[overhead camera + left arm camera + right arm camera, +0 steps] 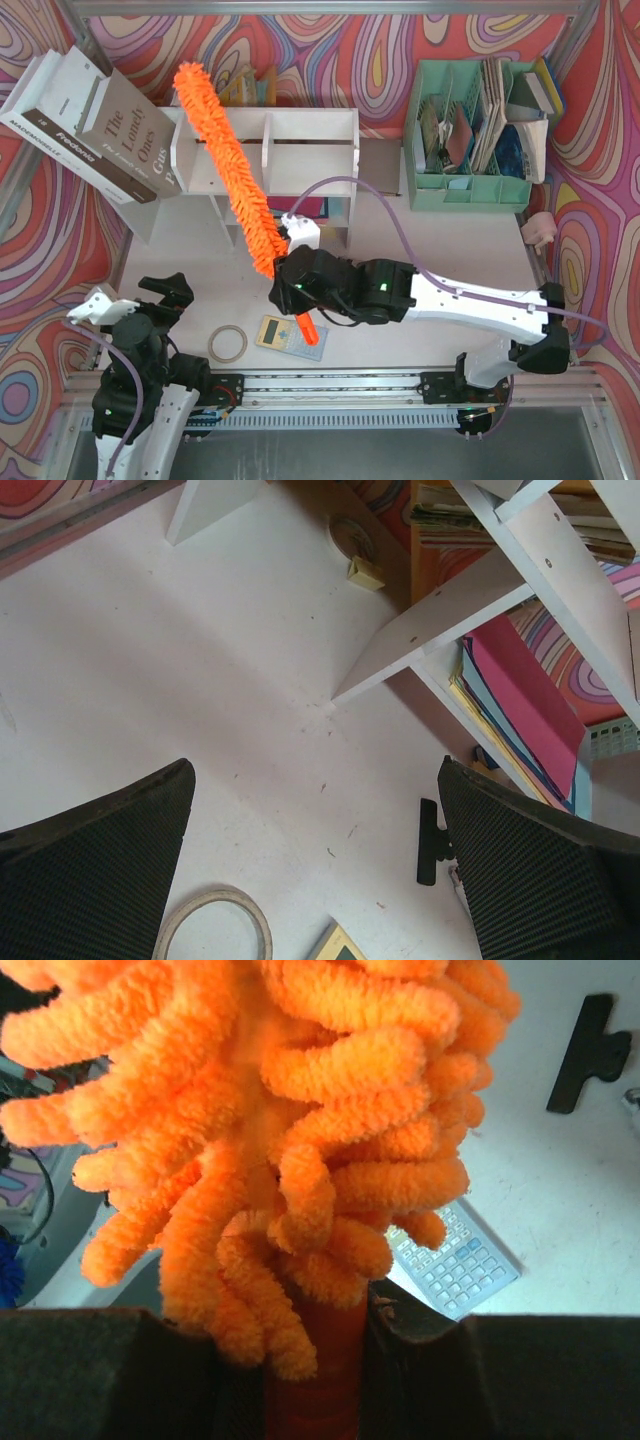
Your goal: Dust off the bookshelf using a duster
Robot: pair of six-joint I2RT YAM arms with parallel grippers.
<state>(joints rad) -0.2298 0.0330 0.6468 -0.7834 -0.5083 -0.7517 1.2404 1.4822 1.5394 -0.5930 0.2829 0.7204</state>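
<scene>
One side does the work at the counter (470, 240): the right fingers (110, 1370) are clamped at the top of the thin orange plastic handle (315, 1390), likely so the long fluffy bright-orange chenille duster (232, 170) can reach toward 11 o'clock across the white two-tier board bookshelf (310, 125) at 12 o'clock. The left fingers (90, 870) rest wide apart and empty at 7 o'clock, seemingly parked clear of the sweep.

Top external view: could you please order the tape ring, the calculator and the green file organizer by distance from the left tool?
1. Tape ring, just right of the left tool.
2. Calculator, farther right.
3. Green file organizer, far back right.
</scene>
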